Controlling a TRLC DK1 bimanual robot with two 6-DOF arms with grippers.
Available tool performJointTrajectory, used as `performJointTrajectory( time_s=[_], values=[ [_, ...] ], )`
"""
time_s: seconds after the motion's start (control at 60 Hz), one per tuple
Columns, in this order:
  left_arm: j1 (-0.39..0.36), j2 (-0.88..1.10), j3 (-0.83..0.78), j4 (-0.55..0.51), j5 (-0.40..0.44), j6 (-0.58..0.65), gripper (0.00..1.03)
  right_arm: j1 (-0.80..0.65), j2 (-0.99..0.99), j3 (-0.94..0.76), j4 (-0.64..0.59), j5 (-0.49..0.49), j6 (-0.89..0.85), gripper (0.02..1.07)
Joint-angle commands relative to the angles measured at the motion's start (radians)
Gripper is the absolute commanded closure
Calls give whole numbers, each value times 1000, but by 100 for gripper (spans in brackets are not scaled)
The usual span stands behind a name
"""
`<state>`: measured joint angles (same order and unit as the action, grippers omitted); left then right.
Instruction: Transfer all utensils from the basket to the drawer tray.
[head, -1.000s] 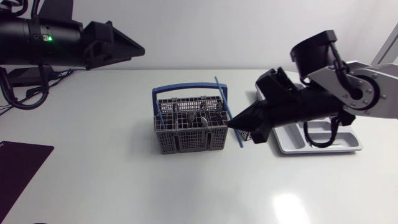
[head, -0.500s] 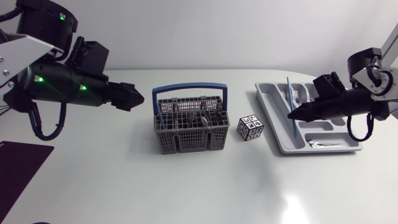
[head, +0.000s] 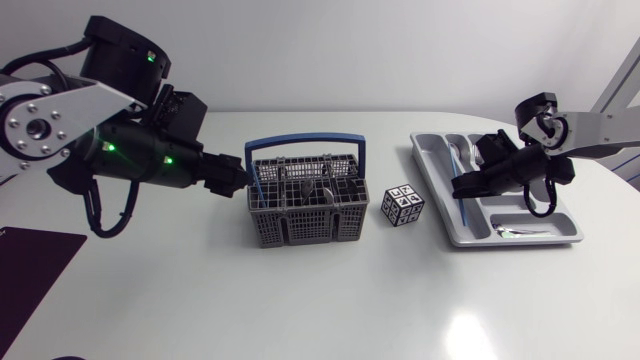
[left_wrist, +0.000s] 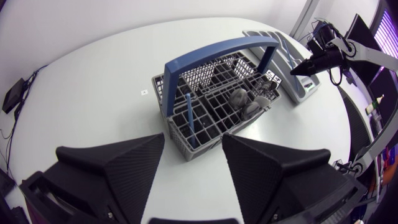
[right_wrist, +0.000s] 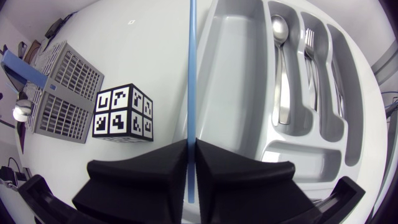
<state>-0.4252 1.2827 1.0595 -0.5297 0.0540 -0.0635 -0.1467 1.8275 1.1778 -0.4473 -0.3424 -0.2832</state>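
Note:
The grey wire basket (head: 300, 226) with a blue handle (head: 305, 141) stands mid-table. It holds a blue stick (left_wrist: 189, 122) and dark grey utensils (left_wrist: 244, 101). My left gripper (head: 238, 180) hovers at the basket's left side, open (left_wrist: 193, 138), with nothing between its fingers. The grey drawer tray (head: 530, 237) lies at the right. My right gripper (head: 456, 186) is low over the tray's left side, shut (right_wrist: 191, 142) on a thin blue stick (right_wrist: 191, 74) that points ahead along the long left compartment (right_wrist: 239, 93). A spoon (right_wrist: 281, 68) and a fork (right_wrist: 313, 68) lie in the narrower compartments.
A black-and-white marker cube (head: 402, 206) sits between basket and tray, just left of the held stick (right_wrist: 123, 115). A dark mat (head: 30, 270) lies at the table's front left corner.
My right arm carried the blue stick from the basket over to the tray and lowered it there. My left arm swung down and in toward the basket's left side.

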Motion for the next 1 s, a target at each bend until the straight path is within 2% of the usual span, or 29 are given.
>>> performJointTrajectory(
  time_s=[0.0, 0.05, 0.133, 0.233, 0.533, 0.733, 0.85, 0.983],
  values=[
    [-12, 26, -35, 14, -16, -32, 38, 15, 32, 22, -2, 8, 32, 75],
    [-15, 29, -39, 22, -17, -32, 38, 21, 30, 13, 4, 8, 30, 56],
    [-17, 30, -47, 34, -19, -36, 38, 25, 18, 2, 5, 8, 21, 33],
    [-17, 37, -61, 73, -29, -41, 38, 32, -10, -12, 5, 8, 18, 20],
    [-44, 90, -110, 234, -77, -50, 39, 73, -123, -56, -18, 8, 29, 10],
    [-67, 156, -110, 329, -128, -53, 39, 125, -186, -83, -25, 10, 50, 9],
    [-81, 193, -110, 370, -148, -61, 46, 150, -211, -95, -27, 11, 58, 9],
    [-93, 216, -113, 399, -158, -73, 60, 168, -229, -110, -25, 17, 61, 9]
  ],
)
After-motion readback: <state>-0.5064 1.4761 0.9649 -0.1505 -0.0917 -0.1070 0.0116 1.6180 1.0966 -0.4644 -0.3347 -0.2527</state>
